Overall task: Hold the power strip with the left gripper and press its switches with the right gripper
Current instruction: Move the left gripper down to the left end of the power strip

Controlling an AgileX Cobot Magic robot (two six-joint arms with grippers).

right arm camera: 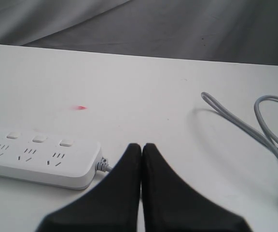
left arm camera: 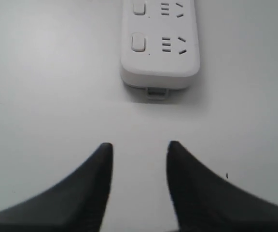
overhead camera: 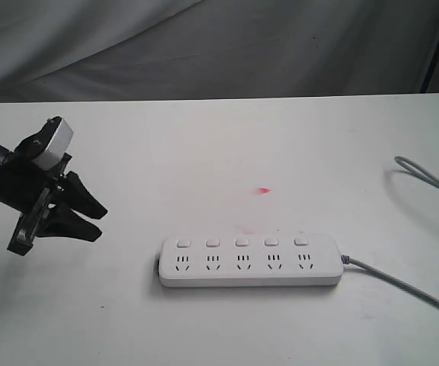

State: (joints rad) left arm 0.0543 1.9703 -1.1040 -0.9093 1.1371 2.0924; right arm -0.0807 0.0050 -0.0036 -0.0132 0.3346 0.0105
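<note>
The white power strip [overhead camera: 250,261] lies flat on the table with its five square switches [overhead camera: 241,242] in a row above the sockets. Its grey cord [overhead camera: 402,288] leaves the right end. My left gripper [overhead camera: 90,216] hovers open to the left of the strip, apart from it. In the left wrist view the gripper [left arm camera: 140,146] points at the strip's rounded end [left arm camera: 159,48] with bare table between the fingers. My right gripper [right arm camera: 142,146] is shut on nothing, beside the strip's cord end [right arm camera: 42,158]. It is out of the exterior view.
The grey cord loops on the table at the right [right arm camera: 255,130], also visible near the table's right edge [overhead camera: 433,171]. A small red mark [overhead camera: 263,191] sits on the white table behind the strip. Grey cloth hangs behind the table's far edge.
</note>
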